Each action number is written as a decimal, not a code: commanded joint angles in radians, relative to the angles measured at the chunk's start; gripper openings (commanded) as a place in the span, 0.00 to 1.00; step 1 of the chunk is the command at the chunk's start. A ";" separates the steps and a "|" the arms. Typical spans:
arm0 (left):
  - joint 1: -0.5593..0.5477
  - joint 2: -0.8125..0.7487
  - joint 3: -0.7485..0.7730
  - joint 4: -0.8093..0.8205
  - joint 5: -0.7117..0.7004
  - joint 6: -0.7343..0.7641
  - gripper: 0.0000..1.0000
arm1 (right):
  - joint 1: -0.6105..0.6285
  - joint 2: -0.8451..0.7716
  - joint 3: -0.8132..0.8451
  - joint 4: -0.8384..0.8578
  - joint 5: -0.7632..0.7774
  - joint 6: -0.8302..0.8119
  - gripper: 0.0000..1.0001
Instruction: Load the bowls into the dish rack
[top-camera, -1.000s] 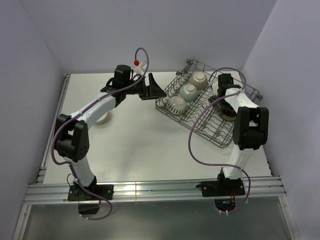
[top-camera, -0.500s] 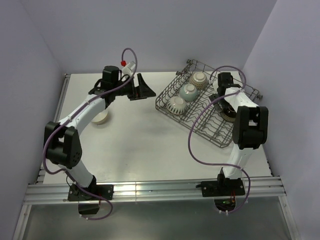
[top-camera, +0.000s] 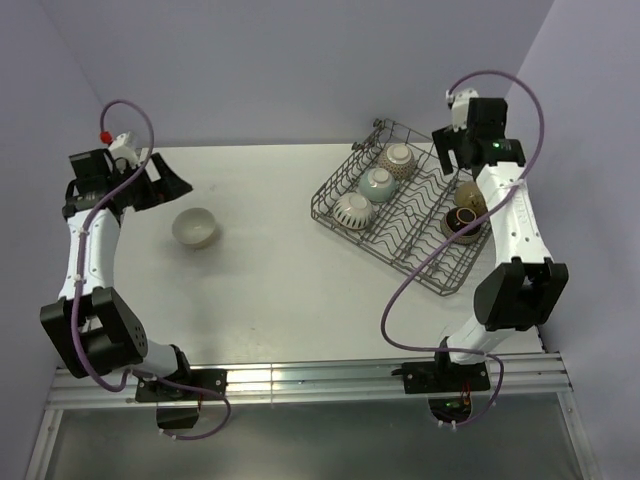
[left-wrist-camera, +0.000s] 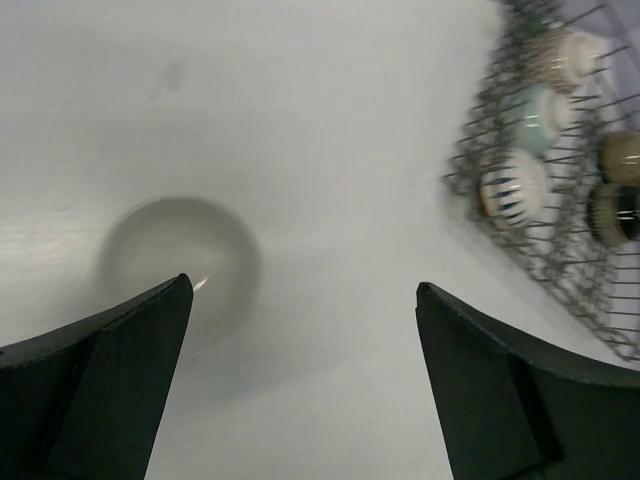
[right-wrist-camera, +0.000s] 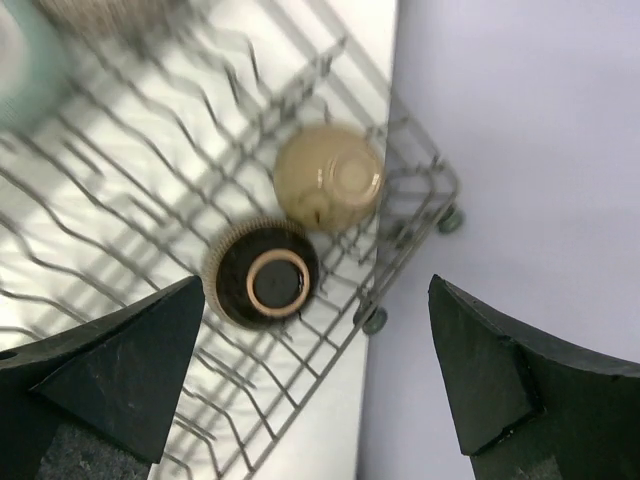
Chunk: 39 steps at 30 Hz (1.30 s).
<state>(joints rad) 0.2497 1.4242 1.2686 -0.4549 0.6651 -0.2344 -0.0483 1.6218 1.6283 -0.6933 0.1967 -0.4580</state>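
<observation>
Overhead, one bowl (top-camera: 195, 227) sits on the table (top-camera: 280, 260), well apart from the rack (top-camera: 425, 255) holding five; left wrist: left gripper (left-wrist-camera: 302, 287) gapes empty near it, probably next to close on its rim; right wrist: right gripper (right-wrist-camera: 316, 283) open, empty, above the rack.

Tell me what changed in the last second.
The left gripper swung away from the dish rack to the far left, open, past the cream bowl. The right gripper lifted off the rack, open, uncovering the tan-brown bowl and the black bowl. The cream bowl and the other three racked bowls stayed put.
</observation>
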 joint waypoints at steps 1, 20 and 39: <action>0.091 -0.015 -0.021 -0.119 -0.058 0.211 0.99 | 0.004 -0.072 0.134 -0.087 -0.120 0.114 1.00; 0.114 0.278 -0.084 0.062 -0.148 0.206 0.74 | 0.004 -0.243 0.041 -0.163 -0.494 0.344 1.00; -0.079 0.438 -0.005 0.068 -0.079 0.092 0.00 | -0.015 -0.405 -0.254 -0.094 -0.764 0.536 1.00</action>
<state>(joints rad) 0.2073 1.8874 1.2030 -0.3878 0.4774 -0.0784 -0.0502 1.2736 1.4017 -0.8207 -0.4721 0.0032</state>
